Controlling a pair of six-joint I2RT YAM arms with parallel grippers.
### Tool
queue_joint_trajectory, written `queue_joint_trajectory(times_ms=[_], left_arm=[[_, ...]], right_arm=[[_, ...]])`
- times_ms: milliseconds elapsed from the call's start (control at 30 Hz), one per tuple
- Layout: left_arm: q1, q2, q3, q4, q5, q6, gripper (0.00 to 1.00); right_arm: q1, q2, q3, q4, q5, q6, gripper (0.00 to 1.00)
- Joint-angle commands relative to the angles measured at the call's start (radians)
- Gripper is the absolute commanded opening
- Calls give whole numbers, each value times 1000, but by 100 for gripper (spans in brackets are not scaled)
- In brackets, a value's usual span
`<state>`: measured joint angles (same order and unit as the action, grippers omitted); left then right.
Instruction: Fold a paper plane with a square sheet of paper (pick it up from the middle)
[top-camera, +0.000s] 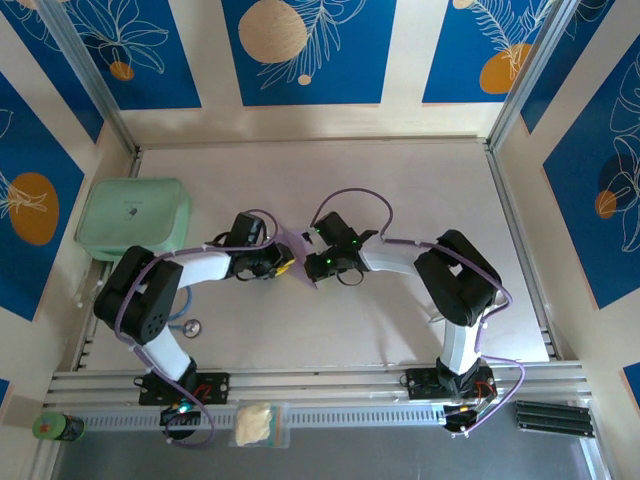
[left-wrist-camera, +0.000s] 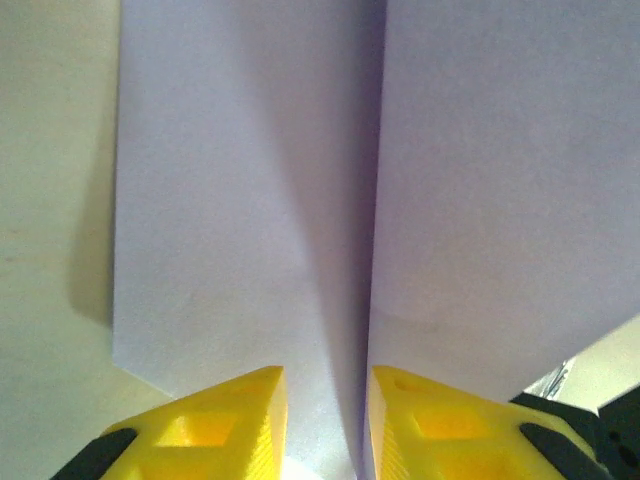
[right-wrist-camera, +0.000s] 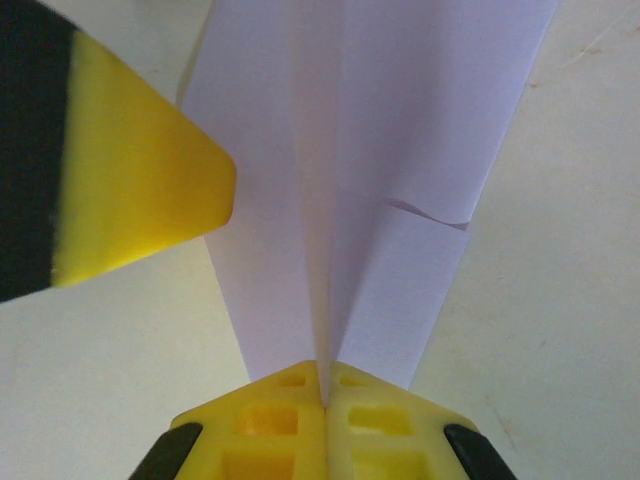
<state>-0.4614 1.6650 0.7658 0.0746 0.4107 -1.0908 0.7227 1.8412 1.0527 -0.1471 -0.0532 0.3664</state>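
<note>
The pale lilac paper plane (top-camera: 297, 246) rests between my two grippers on the middle of the table, folded into a narrow dart with a centre crease. My right gripper (right-wrist-camera: 326, 385) is shut on the crease at the narrow end of the plane (right-wrist-camera: 350, 150). It meets the paper from the right (top-camera: 314, 264). My left gripper (left-wrist-camera: 325, 400) comes in from the left (top-camera: 283, 266). Its yellow jaws stand apart, with the standing fold of the plane (left-wrist-camera: 220, 200) in the gap between them. One left finger (right-wrist-camera: 140, 190) shows beside the paper's left wing.
A mint-green rounded box (top-camera: 133, 217) sits at the table's left edge. A small metal stethoscope chestpiece lies near the left arm's base. A clear bag (top-camera: 255, 423) and a green can (top-camera: 58, 427) rest by the front rail.
</note>
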Motion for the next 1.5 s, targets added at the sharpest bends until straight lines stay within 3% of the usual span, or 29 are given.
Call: queue_joint_trajectory(times_ms=[0,333,733,1167,1267,1467], left_arm=[[-13,-16,-37,52,12,6,29],[-17,27,-60,218,75,-33,30],[-22,97,-25,197,81,-26,31],[-22,92,-35,235,79,-28,34],[-22,79,-50,260,73,-19,38],[-22,99,-35,204,62,-11,40]], right_arm=[[-25,34,-4,7,-158,-14,5],[-58,90,30,-20,-261,-13,5],[-94,116,54,-43,-341,-8,6],[-95,138,68,-64,-343,-8,6],[-96,141,69,-66,-346,-11,6],[-96,148,78,-74,-352,-14,6]])
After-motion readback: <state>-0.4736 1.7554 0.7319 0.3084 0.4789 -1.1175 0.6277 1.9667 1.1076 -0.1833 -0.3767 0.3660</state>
